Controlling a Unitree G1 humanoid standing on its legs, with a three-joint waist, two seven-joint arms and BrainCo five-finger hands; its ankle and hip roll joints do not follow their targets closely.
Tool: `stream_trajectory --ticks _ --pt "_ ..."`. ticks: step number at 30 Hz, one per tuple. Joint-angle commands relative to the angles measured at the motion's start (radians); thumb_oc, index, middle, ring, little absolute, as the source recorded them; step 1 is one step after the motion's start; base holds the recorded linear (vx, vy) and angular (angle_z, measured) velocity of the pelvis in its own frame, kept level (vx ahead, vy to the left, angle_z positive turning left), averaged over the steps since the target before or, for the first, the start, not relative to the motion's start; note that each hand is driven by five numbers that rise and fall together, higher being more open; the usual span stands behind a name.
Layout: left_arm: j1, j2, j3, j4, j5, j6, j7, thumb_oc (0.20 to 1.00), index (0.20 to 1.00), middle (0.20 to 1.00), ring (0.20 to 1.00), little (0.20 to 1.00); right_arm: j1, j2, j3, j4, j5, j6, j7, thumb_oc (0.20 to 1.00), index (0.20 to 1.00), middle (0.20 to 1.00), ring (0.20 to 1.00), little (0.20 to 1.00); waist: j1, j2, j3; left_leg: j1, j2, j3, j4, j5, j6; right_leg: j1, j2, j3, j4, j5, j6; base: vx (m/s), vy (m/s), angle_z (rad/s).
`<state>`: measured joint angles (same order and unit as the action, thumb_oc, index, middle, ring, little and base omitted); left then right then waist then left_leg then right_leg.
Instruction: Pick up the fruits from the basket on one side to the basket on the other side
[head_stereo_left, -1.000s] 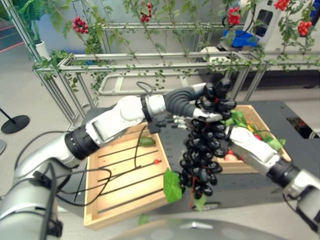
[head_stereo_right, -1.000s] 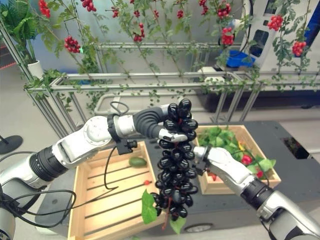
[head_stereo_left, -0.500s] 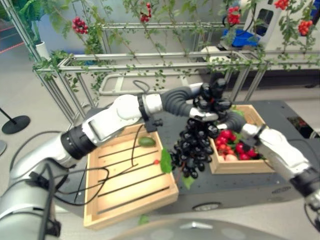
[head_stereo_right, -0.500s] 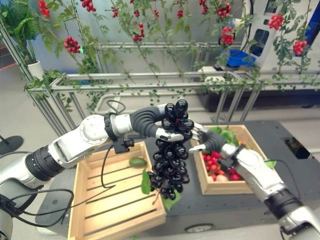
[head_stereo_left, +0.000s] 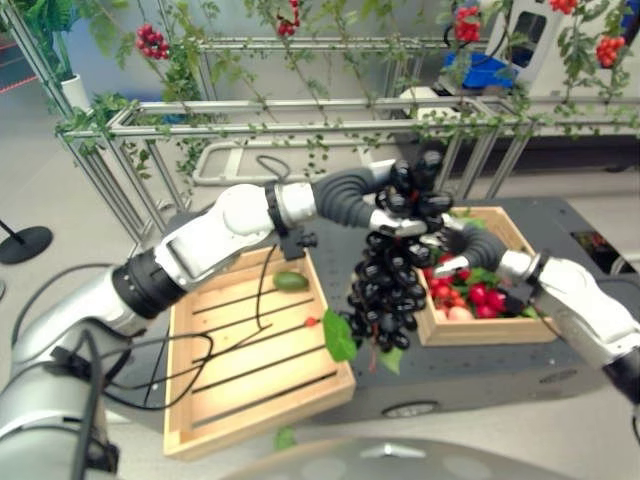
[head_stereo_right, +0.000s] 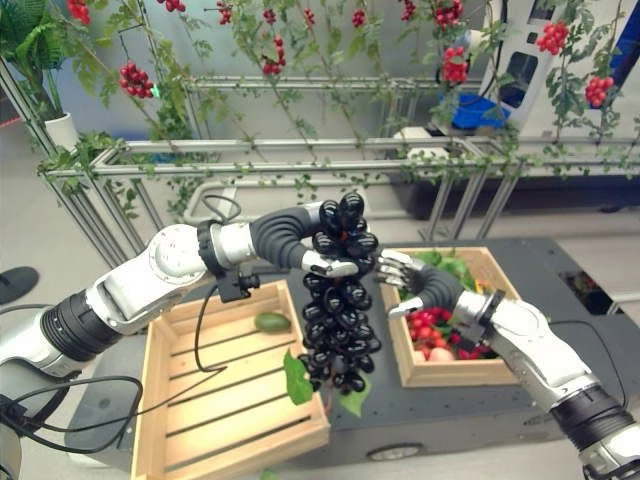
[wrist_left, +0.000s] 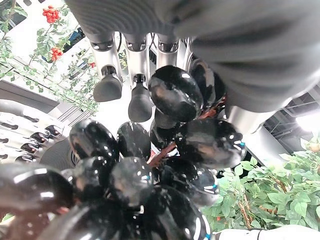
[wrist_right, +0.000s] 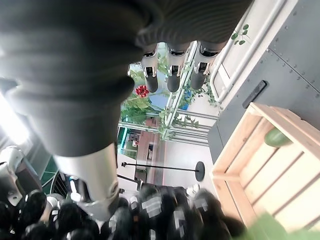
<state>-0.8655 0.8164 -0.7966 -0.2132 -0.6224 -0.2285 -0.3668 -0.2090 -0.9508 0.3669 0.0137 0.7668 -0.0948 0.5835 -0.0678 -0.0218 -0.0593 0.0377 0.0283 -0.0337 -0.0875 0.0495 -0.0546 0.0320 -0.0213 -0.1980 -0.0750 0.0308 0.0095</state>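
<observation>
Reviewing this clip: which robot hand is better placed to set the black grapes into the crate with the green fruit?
Left: the left robot hand already grips the black grape bunch hanging beside that slatted wooden crate.

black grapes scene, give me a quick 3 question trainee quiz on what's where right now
1. True or false: the left hand holds the bunch of black grapes by its top, so the bunch hangs in the air.
2. Which crate holds the small green fruit? A: the left crate. B: the right crate.
3. Fill in: the right hand, beside the bunch with nothing in it, has its fingers ____.

Key: 1 true. 2 A. 3 open.
</observation>
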Motion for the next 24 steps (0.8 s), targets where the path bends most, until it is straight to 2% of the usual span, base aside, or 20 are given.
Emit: stream_trajectory --ticks 1,12,16,20,24 --pt "-0.022 0.000 0.110 0.056 -0.028 -0.033 0.011 0.200 0.200 0.200 0.200 0.200 0.017 -0.033 -0.021 -0.086 0.022 -0.024 0.017 1.000 1.000 1.000 1.000 1.000 -0.001 -0.040 -0.031 0.013 -0.070 0.023 0.010 -0.090 0.055 -0.015 -0.031 0.000 0.081 -0.045 0.099 0.00 0.000 0.00" --pt "-0.009 -0.002 0.134 0.053 -0.002 -0.035 0.011 0.200 0.200 0.200 0.200 0.200 0.036 -0.061 0.007 -0.238 0.042 0.003 0.082 1.000 1.000 1.000 1.000 1.000 0.000 -0.041 -0.026 0.011 -0.069 0.023 0.010 -0.090 0.056 -0.023 -0.030 0.002 0.086 -0.047 0.097 0.00 0.000 0.00" --pt "-0.003 -0.010 0.141 0.054 0.002 -0.034 0.015 0.200 0.200 0.200 0.200 0.200 0.042 -0.040 0.005 -0.255 0.056 0.005 0.082 1.000 1.000 1.000 1.000 1.000 0.000 -0.041 -0.026 0.011 -0.069 0.024 0.011 -0.091 0.056 -0.023 -0.030 0.003 0.088 -0.048 0.096 0.00 0.000 0.00" --pt "0.000 -0.028 0.143 0.060 0.003 -0.032 0.015 0.200 0.200 0.200 0.200 0.200 0.040 0.014 0.012 -0.236 0.047 0.003 0.067 1.000 1.000 1.000 1.000 1.000 -0.001 -0.039 -0.026 0.012 -0.068 0.022 0.012 -0.091 0.057 -0.022 -0.030 0.005 0.089 -0.049 0.094 0.00 0.000 0.00" --pt "-0.003 -0.065 0.147 0.073 0.008 -0.032 0.022 0.200 0.200 0.200 0.200 0.200 0.035 0.129 0.048 -0.194 0.061 0.006 0.054 1.000 1.000 1.000 1.000 1.000 0.002 -0.035 -0.027 0.012 -0.067 0.023 0.012 -0.093 0.059 -0.021 -0.029 0.004 0.087 -0.051 0.094 0.00 0.000 0.00"
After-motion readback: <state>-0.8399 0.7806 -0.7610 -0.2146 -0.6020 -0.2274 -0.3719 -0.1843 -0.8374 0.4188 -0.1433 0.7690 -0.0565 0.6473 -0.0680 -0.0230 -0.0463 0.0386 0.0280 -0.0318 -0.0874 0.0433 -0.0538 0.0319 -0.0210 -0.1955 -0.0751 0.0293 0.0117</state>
